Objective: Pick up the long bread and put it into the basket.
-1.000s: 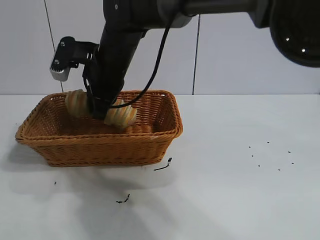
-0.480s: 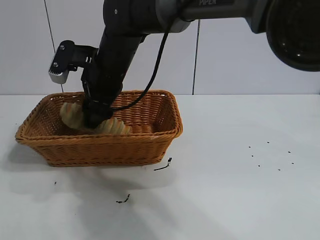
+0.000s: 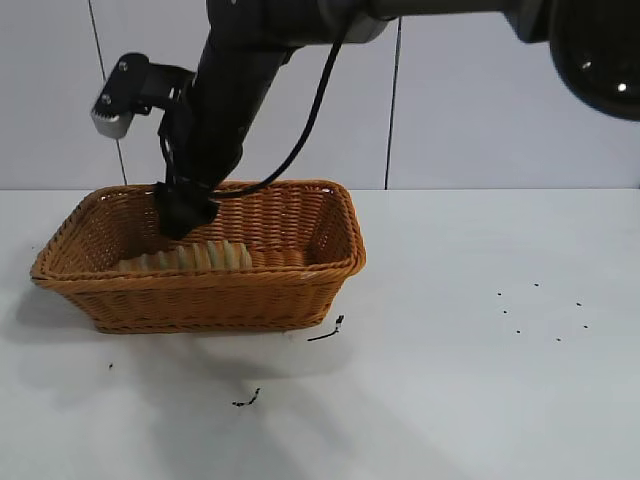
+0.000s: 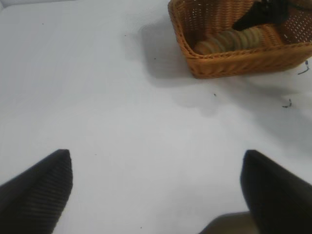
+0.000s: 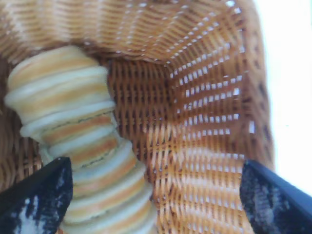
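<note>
The long bread (image 3: 190, 258), tan-yellow with orange-brown ridges, lies on the floor of the wicker basket (image 3: 330, 262) at the table's left. In the right wrist view the long bread (image 5: 73, 141) rests on the basket (image 5: 204, 97) weave beside one finger, free of both. My right gripper (image 3: 185, 218) hangs open just above the loaf inside the basket. In the right wrist view the gripper (image 5: 156, 195) has its fingers spread wide. My left gripper (image 4: 156, 187) is open over bare table, away from the basket (image 4: 234, 61) and the long bread (image 4: 229, 40).
The white table (image 3: 480, 380) stretches to the right and front of the basket, with small dark crumbs (image 3: 325, 332) near the basket's front corner and more specks (image 3: 540, 315) at the right. A pale panelled wall stands behind.
My right gripper opened and let go of the long bread, which dropped from a tilted hold to lie flat in the basket. The gripper has risen slightly.
</note>
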Tool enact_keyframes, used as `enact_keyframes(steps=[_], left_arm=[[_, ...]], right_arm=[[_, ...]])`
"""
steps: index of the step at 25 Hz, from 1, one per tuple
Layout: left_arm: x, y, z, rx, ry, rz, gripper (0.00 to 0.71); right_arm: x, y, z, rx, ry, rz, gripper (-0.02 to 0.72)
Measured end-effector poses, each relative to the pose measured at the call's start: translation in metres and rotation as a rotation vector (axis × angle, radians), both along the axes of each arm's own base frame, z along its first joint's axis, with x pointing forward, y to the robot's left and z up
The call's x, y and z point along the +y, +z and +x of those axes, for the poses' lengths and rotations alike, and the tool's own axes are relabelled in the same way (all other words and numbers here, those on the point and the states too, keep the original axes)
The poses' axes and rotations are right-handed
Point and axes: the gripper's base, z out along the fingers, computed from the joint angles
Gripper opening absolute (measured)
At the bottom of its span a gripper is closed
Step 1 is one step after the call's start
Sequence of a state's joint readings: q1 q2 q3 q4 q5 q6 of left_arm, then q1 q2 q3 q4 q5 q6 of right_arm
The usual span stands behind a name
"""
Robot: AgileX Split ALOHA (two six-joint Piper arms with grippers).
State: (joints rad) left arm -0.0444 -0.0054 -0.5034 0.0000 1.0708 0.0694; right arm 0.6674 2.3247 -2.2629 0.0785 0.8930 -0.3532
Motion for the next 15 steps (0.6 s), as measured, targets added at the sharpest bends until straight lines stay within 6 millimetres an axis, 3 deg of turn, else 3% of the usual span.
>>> enact_keyframes(steps=[4, 7, 12, 15], left_arm=[[0.000, 0.000, 0.000, 0.000, 0.000, 0.000, 0.696], [0.000, 0.000, 0.000, 0.000, 0.000, 0.000, 0.696], [0.000, 0.000, 0.000, 0.000, 0.000, 0.000, 0.696], [0.000, 0.000, 0.000, 0.000, 0.000, 0.000, 0.696]], right_arm=[[-0.019, 0.018, 0.004, 0.074, -0.222, 0.070, 0.638], [-0.046, 0.016, 0.019, 0.133, -0.360, 0.087, 0.638], [-0.107, 0.013, 0.049, 0.177, -0.523, 0.066, 0.638], [-0.156, 0.011, 0.067, 0.202, -0.631, 0.055, 0.638]])
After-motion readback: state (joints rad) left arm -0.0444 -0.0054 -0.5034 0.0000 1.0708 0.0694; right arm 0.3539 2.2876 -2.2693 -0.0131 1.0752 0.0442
